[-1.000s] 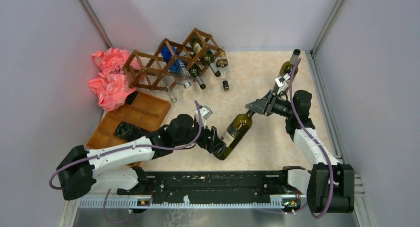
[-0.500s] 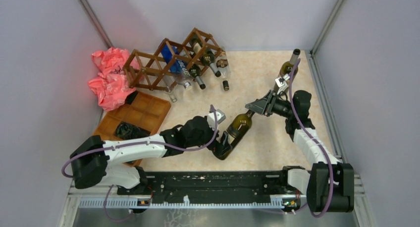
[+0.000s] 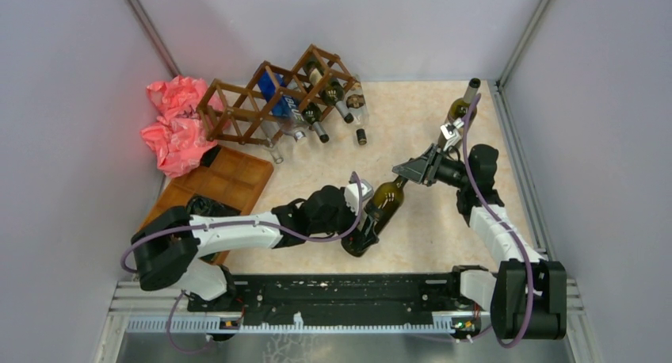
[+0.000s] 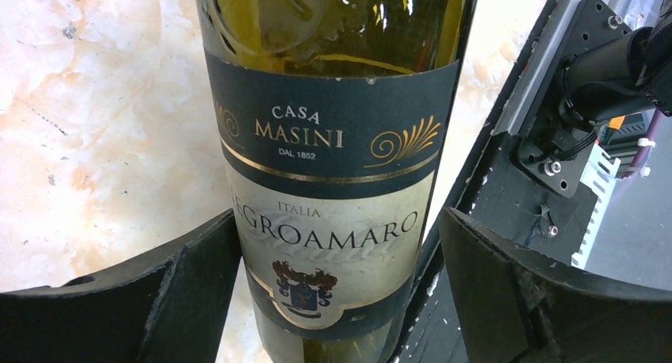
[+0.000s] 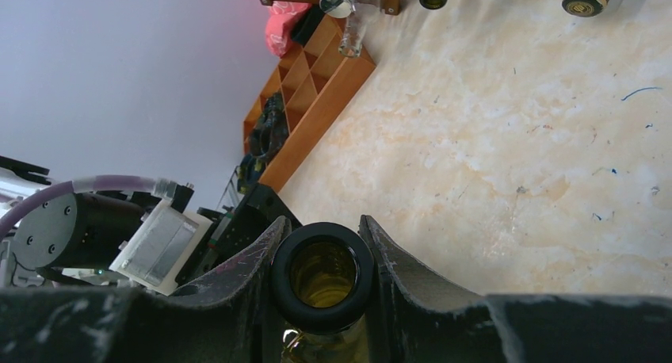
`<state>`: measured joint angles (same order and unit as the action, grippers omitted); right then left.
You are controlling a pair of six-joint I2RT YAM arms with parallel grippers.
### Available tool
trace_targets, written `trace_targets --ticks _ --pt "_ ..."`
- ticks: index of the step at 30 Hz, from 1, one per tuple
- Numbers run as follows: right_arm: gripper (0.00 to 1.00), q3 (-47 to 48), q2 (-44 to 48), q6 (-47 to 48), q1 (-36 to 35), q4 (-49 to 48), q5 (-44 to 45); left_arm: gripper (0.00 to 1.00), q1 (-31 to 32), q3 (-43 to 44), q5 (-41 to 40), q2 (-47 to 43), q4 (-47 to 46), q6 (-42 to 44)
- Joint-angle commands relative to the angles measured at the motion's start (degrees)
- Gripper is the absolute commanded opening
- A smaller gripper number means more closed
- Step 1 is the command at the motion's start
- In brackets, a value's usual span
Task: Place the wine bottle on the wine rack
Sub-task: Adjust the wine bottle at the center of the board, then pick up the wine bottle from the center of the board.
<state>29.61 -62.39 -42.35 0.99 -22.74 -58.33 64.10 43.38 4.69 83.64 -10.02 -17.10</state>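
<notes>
The wine bottle (image 3: 382,204), dark green with a cream and navy label, hangs tilted over the table. Its neck points up and to the right, its base toward the front rail. My right gripper (image 3: 402,173) is shut on the neck just below the black mouth (image 5: 322,276). My left gripper (image 3: 365,225) is open and straddles the labelled body (image 4: 329,141). One finger (image 4: 190,292) lies against the label's edge and the other finger (image 4: 507,292) stands off it. The wine rack (image 3: 261,101), a dark wooden lattice, sits at the back left with several bottles in its cells.
A pink bag (image 3: 176,125) lies left of the rack, with a flat brown compartment tray (image 3: 230,181) in front of it. Another bottle (image 3: 460,105) stands at the back right corner. A small dark cap (image 3: 360,135) sits on a clear bottle by the rack. The black rail (image 3: 341,296) runs along the near edge.
My left arm has reached to the right, bringing its open fingers down around the bottle's body. The right gripper and the bottle have stayed put.
</notes>
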Motion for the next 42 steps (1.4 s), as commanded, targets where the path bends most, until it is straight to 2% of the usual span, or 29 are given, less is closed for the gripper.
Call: trace_targets --ticks 1,8,11,13,14,17,19,21,34,36,42 --pt "0.0 0.7 0.3 -4.4 0.5 -4.8 -1.3 0.95 0.3 0.7 2.2 1.6 -4.4 -0.4" --pt "0.0 0.8 0.4 -4.4 0.5 -4.7 -1.2 0.83 0.3 2.5 3.8 4.2 -4.7 -0.2" --pt "0.0 0.7 0.4 -4.5 0.5 -4.6 -1.2 0.75 0.3 3.1 4.6 5.0 -4.4 0.1" --pt "0.0 0.6 0.5 -4.4 0.5 -4.6 -1.2 0.65 0.3 3.3 5.3 5.1 -4.4 0.4" --pt "0.0 0.7 0.5 -4.4 0.5 -4.6 -1.2 0.55 0.3 3.5 5.8 5.1 -4.3 0.6" --pt "0.0 0.6 0.5 -4.3 0.4 -4.4 -1.0 0.15 0.3 4.8 6.2 5.3 -2.3 0.6" --pt "0.0 0.6 0.5 -4.2 0.5 -4.0 -0.8 0.0 0.3 6.0 6.2 5.5 0.0 0.5" --pt "0.05 0.5 0.6 -4.0 0.5 -3.7 -0.6 0.0 0.3 6.4 6.2 5.4 1.3 0.8" --pt "0.61 0.2 0.8 -3.5 0.5 -2.8 -0.2 0.0 0.2 5.6 2.7 2.3 3.3 3.3" --pt "0.67 0.3 0.8 -3.3 0.5 -2.5 -0.3 0.0 0.2 5.4 2.6 1.9 3.0 3.4" --pt "0.75 0.5 1.0 -2.2 0.5 -1.4 -0.2 0.0 -0.2 4.5 2.1 0.3 2.8 3.3"
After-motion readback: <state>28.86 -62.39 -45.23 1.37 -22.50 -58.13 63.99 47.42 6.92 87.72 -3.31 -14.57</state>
